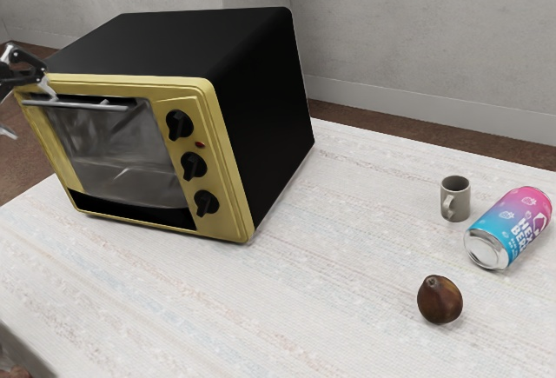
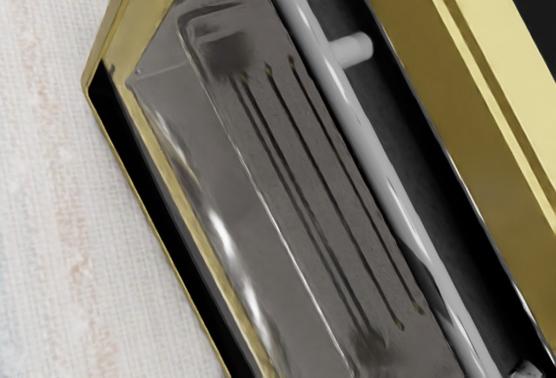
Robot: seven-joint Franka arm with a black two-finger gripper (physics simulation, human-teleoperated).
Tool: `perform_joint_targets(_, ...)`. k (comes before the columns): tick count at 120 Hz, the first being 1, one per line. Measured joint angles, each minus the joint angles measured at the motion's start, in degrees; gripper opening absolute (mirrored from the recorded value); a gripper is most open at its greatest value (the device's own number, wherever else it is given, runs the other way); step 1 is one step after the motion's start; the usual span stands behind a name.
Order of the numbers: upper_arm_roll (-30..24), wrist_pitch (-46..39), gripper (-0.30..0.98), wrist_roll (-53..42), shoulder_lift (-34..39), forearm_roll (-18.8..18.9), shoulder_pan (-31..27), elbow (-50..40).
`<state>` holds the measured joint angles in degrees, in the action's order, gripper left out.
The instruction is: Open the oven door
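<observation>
At the exterior view's left edge my gripper [image 1: 31, 116] stands open beside the top left corner of the oven [image 1: 269, 74], its two fingertips well apart. One finger is close to the left end of the silver handle [image 1: 82, 102]; whether they touch I cannot tell. The glass oven door [image 1: 117, 152] stands upright within the yellow front frame. From the hand, the handle bar [image 2: 382, 165] crosses diagonally over the dark upper edge of the door [image 2: 217, 152], with one mounting post visible. No part of the handle is held between both fingers.
Three black knobs [image 1: 193, 166] line the oven front beside the door. A grey mug [image 1: 457, 200], a pink and blue can [image 1: 512, 226] lying down and a brown fruit [image 1: 440, 299] are on the white table [image 1: 287, 308] at the exterior view's right.
</observation>
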<state>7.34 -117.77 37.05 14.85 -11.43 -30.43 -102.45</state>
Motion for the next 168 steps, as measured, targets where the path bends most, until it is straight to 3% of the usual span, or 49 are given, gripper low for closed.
perform_joint_targets(22, -0.3, -7.4, 0.69, 9.1, -2.8, -4.1, -2.3, -1.1)
perform_joint_targets(36, -4.4, -12.1, 0.68, 13.6, -0.5, -5.7, -6.3, -6.9)
perform_joint_targets(75, -5.5, -19.0, 0.68, 23.8, -4.1, -9.7, -6.7, -6.8)
perform_joint_targets(124, -6.5, -22.0, 0.68, 30.9, -5.2, -9.2, -7.0, -7.4)
perform_joint_targets(147, -6.7, -22.4, 0.68, 29.0, -5.2, -4.9, -6.9, -7.5)
perform_joint_targets(168, -6.7, -22.5, 0.68, 27.4, -5.4, -3.2, -6.8, -8.6)
